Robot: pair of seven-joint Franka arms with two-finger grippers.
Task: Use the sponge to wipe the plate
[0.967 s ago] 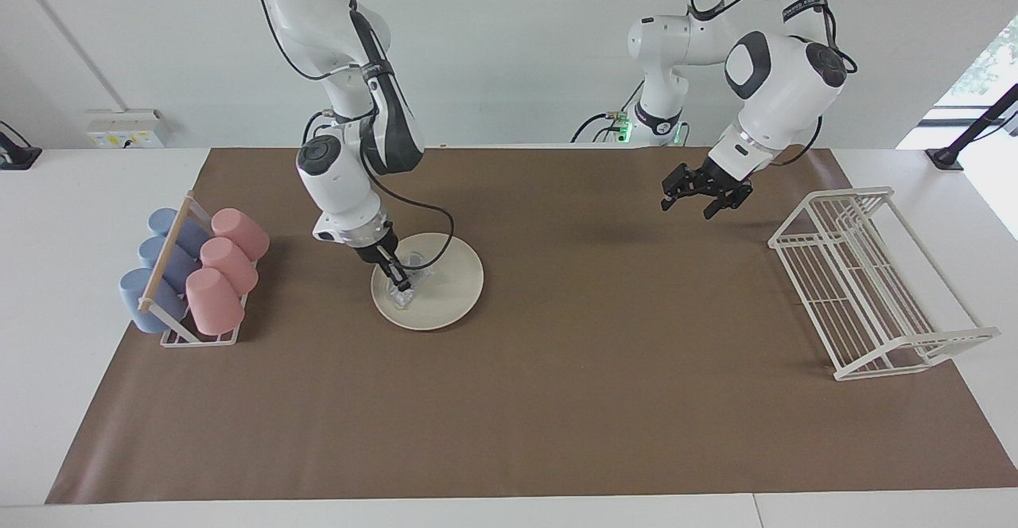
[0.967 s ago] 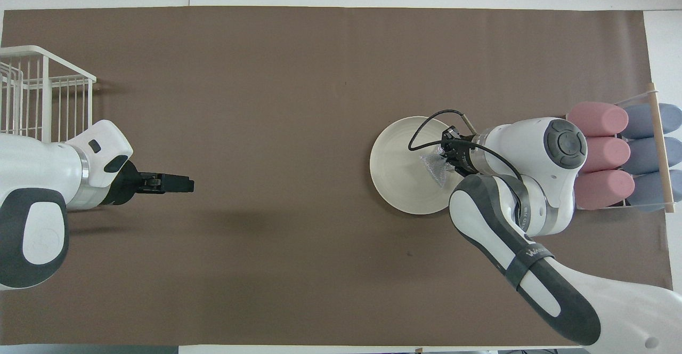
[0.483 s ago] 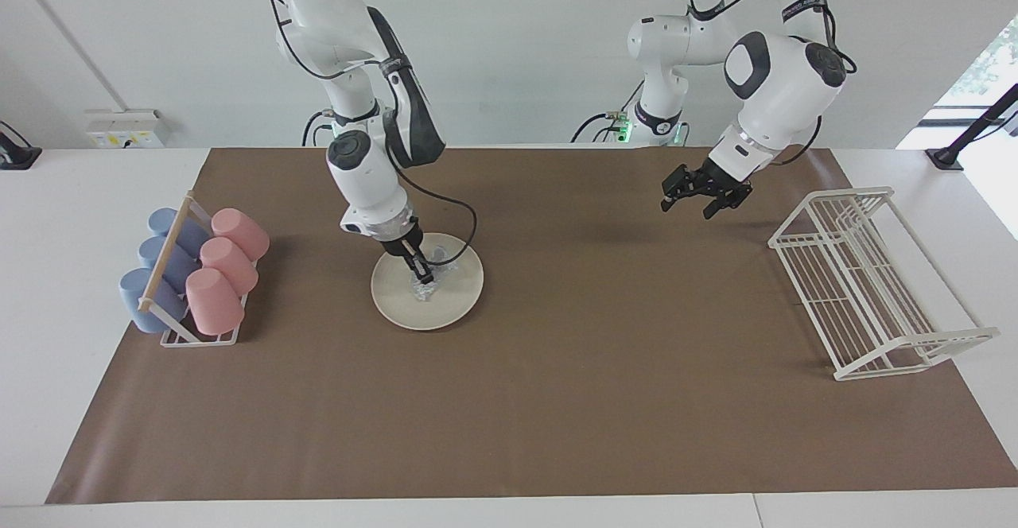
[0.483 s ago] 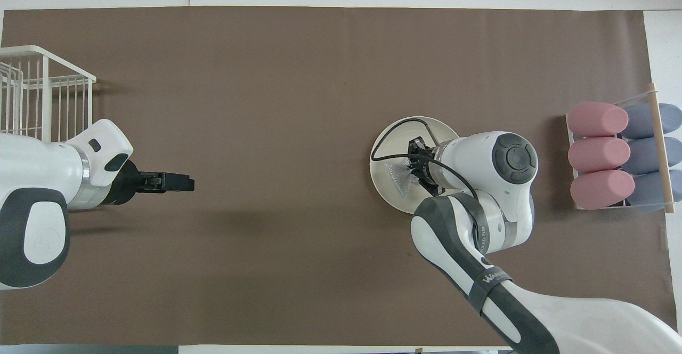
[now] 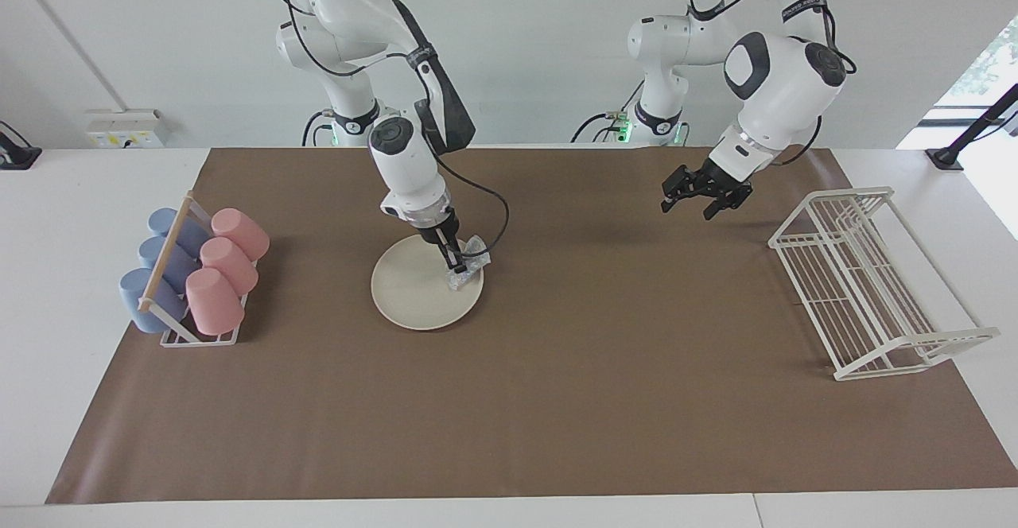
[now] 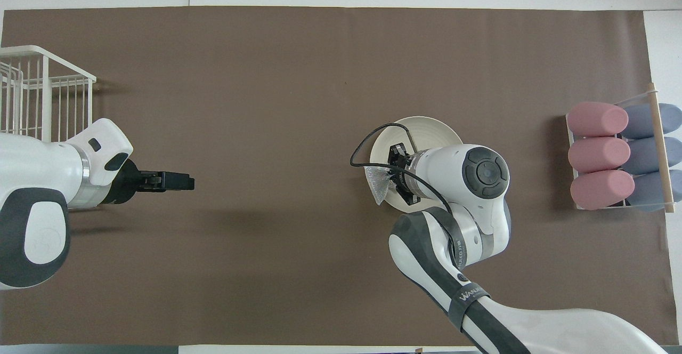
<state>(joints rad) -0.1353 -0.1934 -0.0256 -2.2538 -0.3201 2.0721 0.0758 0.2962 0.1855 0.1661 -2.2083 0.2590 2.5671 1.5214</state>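
The cream-white plate (image 5: 409, 297) (image 6: 426, 129) lies on the brown mat, toward the right arm's end of the table. The silvery mesh sponge (image 5: 471, 270) (image 6: 376, 182) rests on the plate's rim, on the side toward the left arm's end, and overhangs it slightly. My right gripper (image 5: 455, 264) (image 6: 397, 182) points down with its fingers shut on the sponge, and its wrist covers part of the plate in the overhead view. My left gripper (image 5: 692, 203) (image 6: 181, 182) waits open and empty in the air over the mat, beside the wire rack.
A small rack of pink and blue cups (image 5: 195, 277) (image 6: 618, 154) lying on their sides stands at the right arm's end. A white wire dish rack (image 5: 867, 281) (image 6: 37, 93) stands at the left arm's end. The right arm's cable loops over the plate.
My right gripper has dragged the sponge across the plate, from the side by the cup rack to the rim toward the left arm's end. The left arm has not moved.
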